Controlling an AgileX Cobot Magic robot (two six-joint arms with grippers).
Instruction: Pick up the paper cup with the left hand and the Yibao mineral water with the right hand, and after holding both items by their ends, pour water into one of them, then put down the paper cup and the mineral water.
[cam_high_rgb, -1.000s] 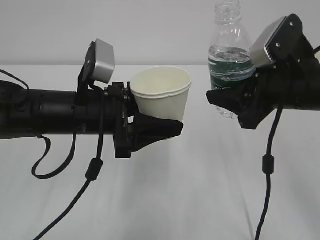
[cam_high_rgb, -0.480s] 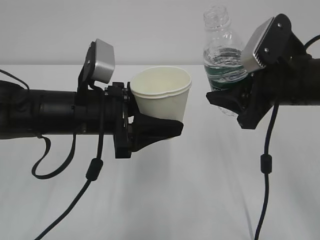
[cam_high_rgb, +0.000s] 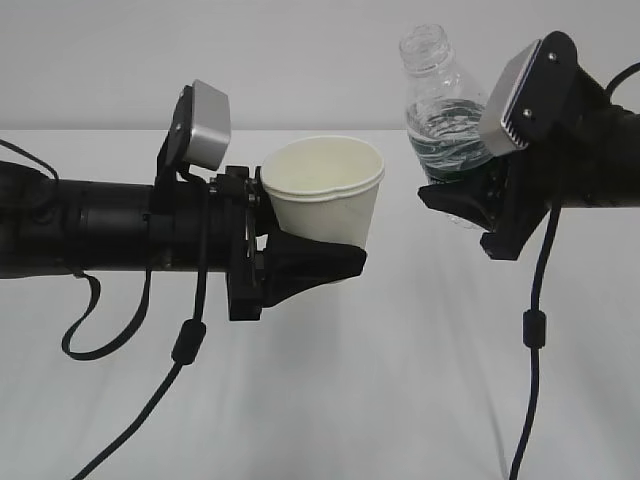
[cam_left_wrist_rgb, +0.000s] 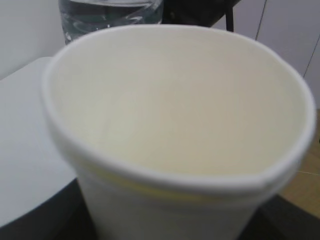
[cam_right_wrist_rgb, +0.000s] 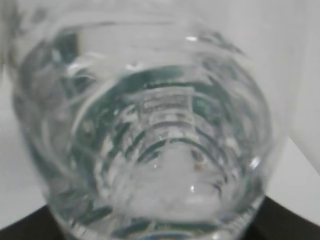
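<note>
My left gripper (cam_high_rgb: 325, 258) is shut on the white paper cup (cam_high_rgb: 326, 192) near its base and holds it upright above the table. The cup fills the left wrist view (cam_left_wrist_rgb: 175, 125), and its cream inside looks empty. My right gripper (cam_high_rgb: 455, 205) is shut on the lower body of the Yibao mineral water bottle (cam_high_rgb: 443, 120). The bottle is uncapped, partly full, and leans with its mouth toward the upper left, to the right of the cup's rim. The bottle fills the right wrist view (cam_right_wrist_rgb: 145, 130). In the wrist views, both sets of fingertips are mostly hidden behind what they hold.
The white table (cam_high_rgb: 400, 380) lies below both arms. Black cables (cam_high_rgb: 185, 340) hang from the left arm, and a thin black cable (cam_high_rgb: 532, 330) hangs from the right arm. A plain pale wall stands behind.
My right gripper has tilted the bottle further to the left, its mouth moving toward the cup. The left gripper and the cup have barely moved.
</note>
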